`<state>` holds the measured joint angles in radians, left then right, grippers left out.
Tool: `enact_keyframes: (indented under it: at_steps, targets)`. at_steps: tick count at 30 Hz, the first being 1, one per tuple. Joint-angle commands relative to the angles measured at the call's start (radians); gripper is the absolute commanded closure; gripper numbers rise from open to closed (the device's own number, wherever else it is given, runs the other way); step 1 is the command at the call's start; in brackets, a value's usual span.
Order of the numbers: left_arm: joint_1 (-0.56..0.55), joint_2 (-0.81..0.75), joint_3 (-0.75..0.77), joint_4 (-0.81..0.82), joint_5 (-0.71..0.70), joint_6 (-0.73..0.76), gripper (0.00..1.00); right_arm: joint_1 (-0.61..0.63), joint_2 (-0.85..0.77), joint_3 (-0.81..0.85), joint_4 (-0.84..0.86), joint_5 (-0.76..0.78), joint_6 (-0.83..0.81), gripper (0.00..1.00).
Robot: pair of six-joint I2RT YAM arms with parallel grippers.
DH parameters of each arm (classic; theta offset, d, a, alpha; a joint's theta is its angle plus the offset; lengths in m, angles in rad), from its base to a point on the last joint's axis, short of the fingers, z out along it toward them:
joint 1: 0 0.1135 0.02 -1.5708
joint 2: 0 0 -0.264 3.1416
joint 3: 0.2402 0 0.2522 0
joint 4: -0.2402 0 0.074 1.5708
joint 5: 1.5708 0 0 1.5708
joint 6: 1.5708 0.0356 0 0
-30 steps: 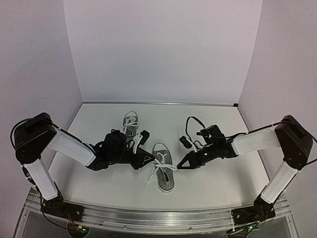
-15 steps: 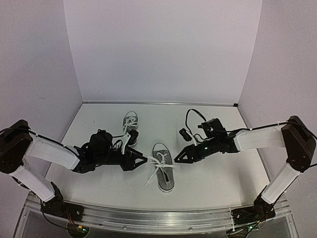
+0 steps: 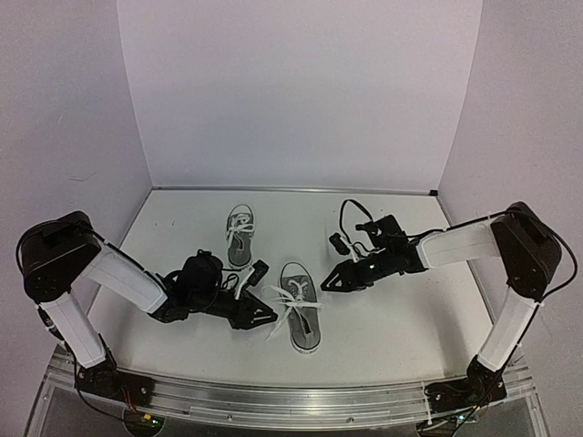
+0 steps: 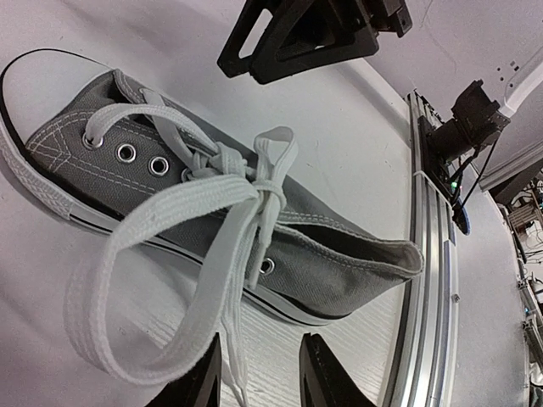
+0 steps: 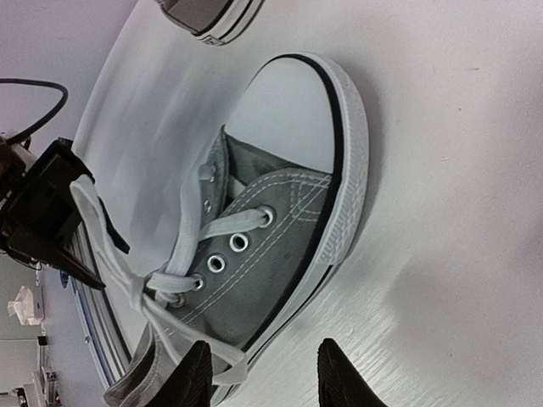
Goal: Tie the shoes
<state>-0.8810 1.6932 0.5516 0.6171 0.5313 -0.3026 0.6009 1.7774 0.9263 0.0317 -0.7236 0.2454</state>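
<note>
From above, a white worktop [image 3: 401, 328] boxed in by pale lilac walls [image 3: 301, 91]. Two grey shoes: the near shoe [image 3: 302, 319] at centre, the far shoe [image 3: 240, 235] up-left of it. Two tools flank the near shoe.

Left wrist view: left tool [image 4: 259, 377] spread, a white lace [image 4: 170, 212] trailing between its fingers.

Right wrist view: right tool [image 5: 263, 373] spread at the near shoe's sole.

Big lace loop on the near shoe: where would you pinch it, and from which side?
Probably the big loop at its outer bend, where the flat band lies clear of the near shoe, coming from the side of the left tool: both faces are free, away from the knot.
</note>
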Motion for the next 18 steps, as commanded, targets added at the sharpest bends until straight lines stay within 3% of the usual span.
enact_keyframes:
  at_steps: [1, 9, 14, 18]
  targets:
    - [-0.004, 0.039, 0.069, 0.099, 0.023, -0.028, 0.67, -0.001, 0.053, 0.046, 0.01, 0.017, -0.035, 0.62]
    - [-0.004, 0.097, 0.104, 0.172, 0.021, -0.063, 0.63, 0.001, 0.102, 0.045, 0.013, -0.055, -0.06, 0.64]
    - [-0.004, 0.107, 0.11, 0.189, 0.021, -0.067, 0.67, 0.006, 0.114, 0.042, 0.02, -0.131, -0.083, 0.64]
    - [-0.004, 0.108, 0.109, 0.2, 0.026, -0.072, 0.76, 0.016, 0.117, 0.046, 0.021, -0.163, -0.094, 0.65]
